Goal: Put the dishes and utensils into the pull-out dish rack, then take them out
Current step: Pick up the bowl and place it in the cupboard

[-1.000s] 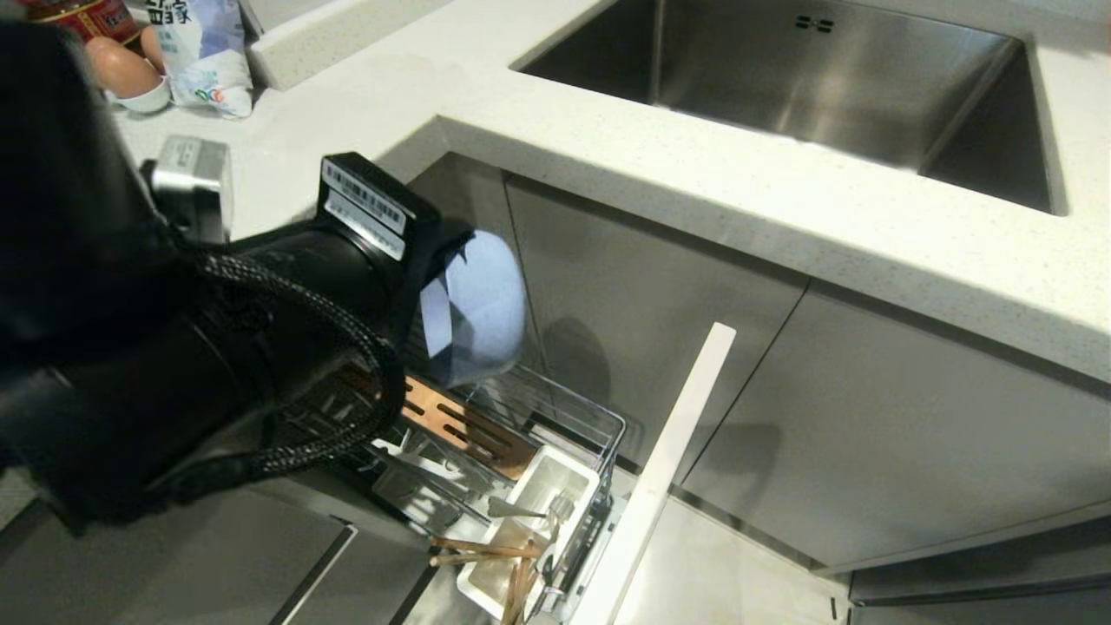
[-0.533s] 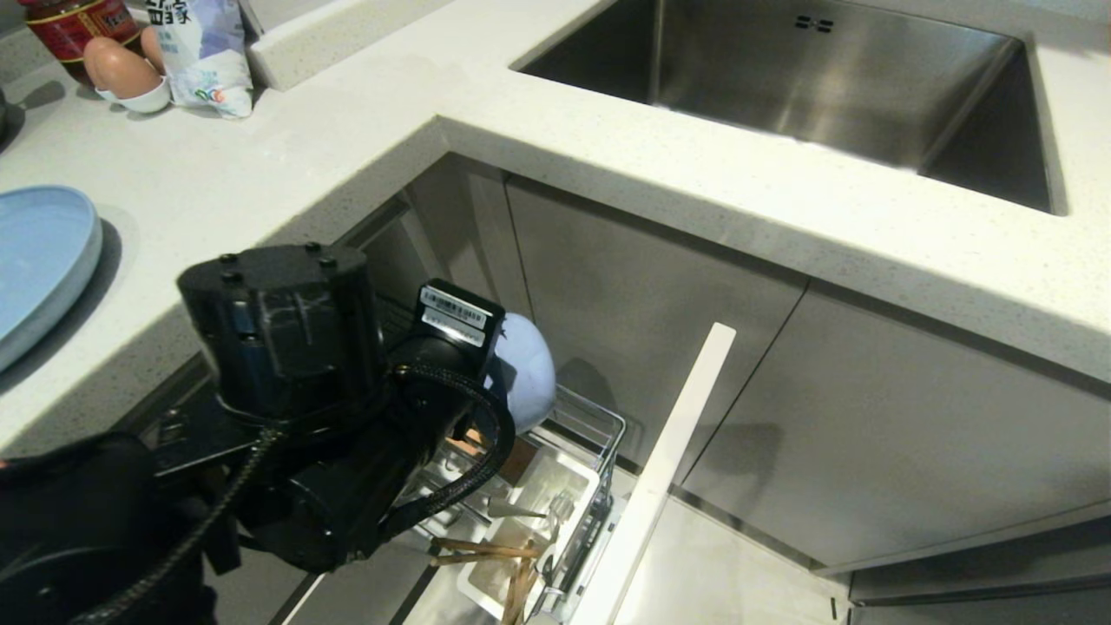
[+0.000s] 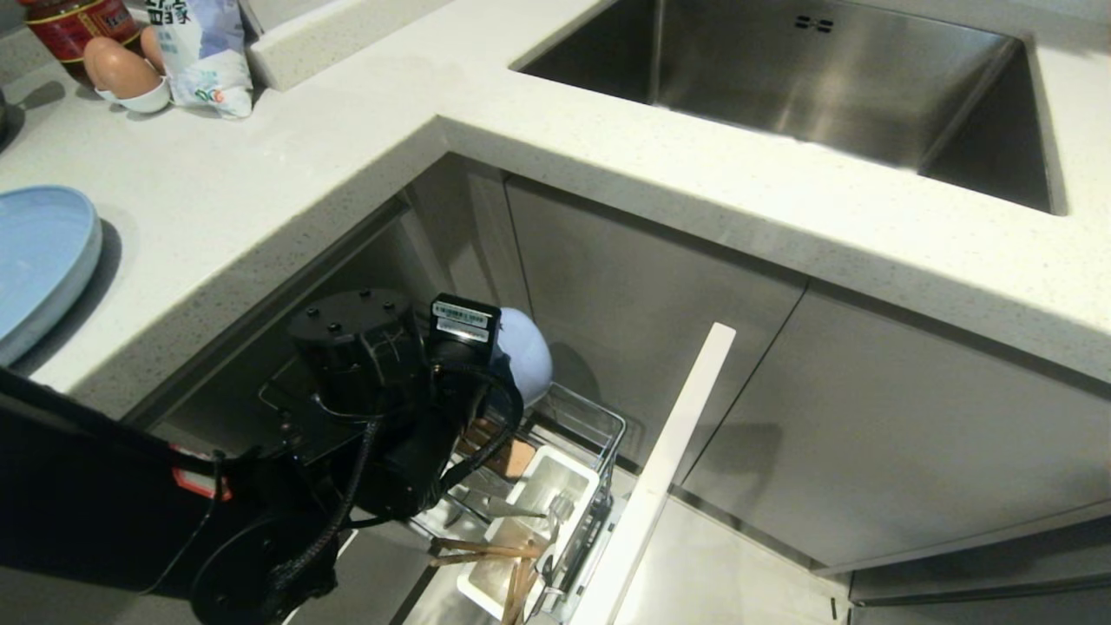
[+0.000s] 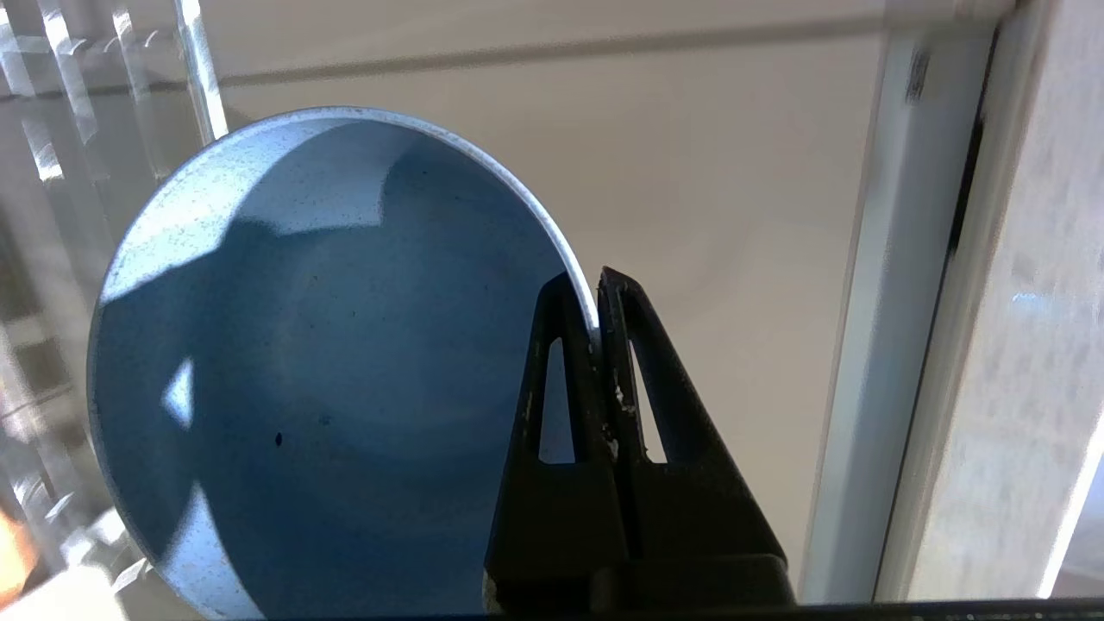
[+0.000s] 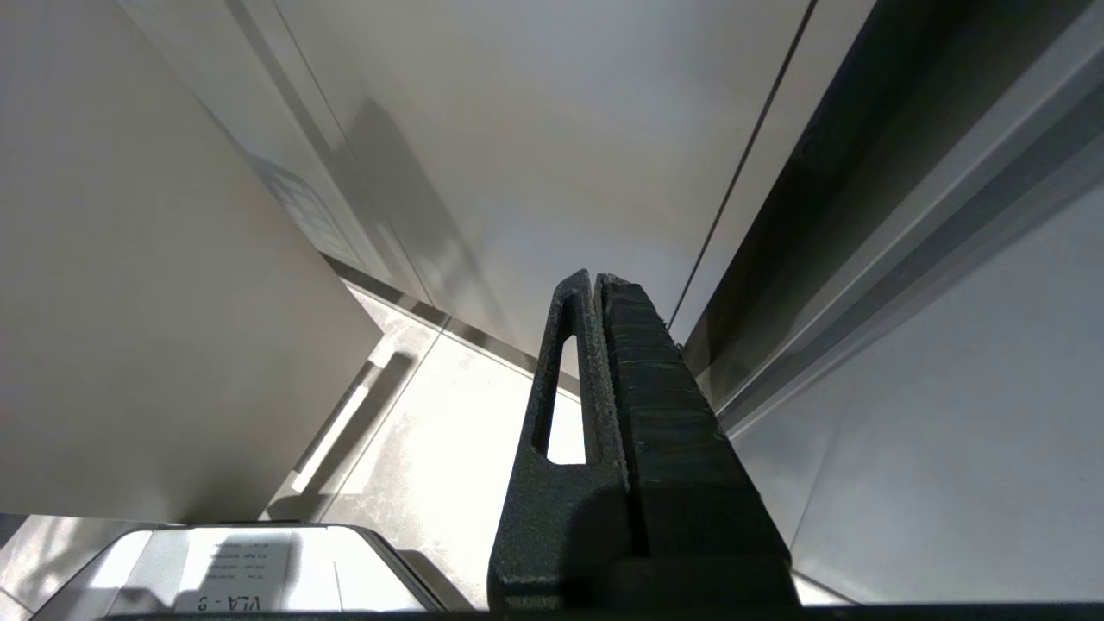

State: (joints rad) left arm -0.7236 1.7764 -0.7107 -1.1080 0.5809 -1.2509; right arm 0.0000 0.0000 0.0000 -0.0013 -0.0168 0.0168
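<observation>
My left gripper is shut on the rim of the light blue bowl, one finger inside and one outside. In the head view the bowl hangs on edge just above the back of the pull-out dish rack, half hidden behind my left wrist. The wooden chopsticks and the silver utensil lie in the rack's white cutlery box. On the counter at the far left sits the light blue plate. My right gripper hangs shut and empty over the floor.
The rack's white front panel stands out from the grey cabinet fronts. Above them runs the white counter with a steel sink. Eggs, a jar and a bag stand at the counter's back left.
My left arm has come down from counter height with the bowl, lowering it close over the rack. The plate on the counter, hidden by the arm before, now shows.
</observation>
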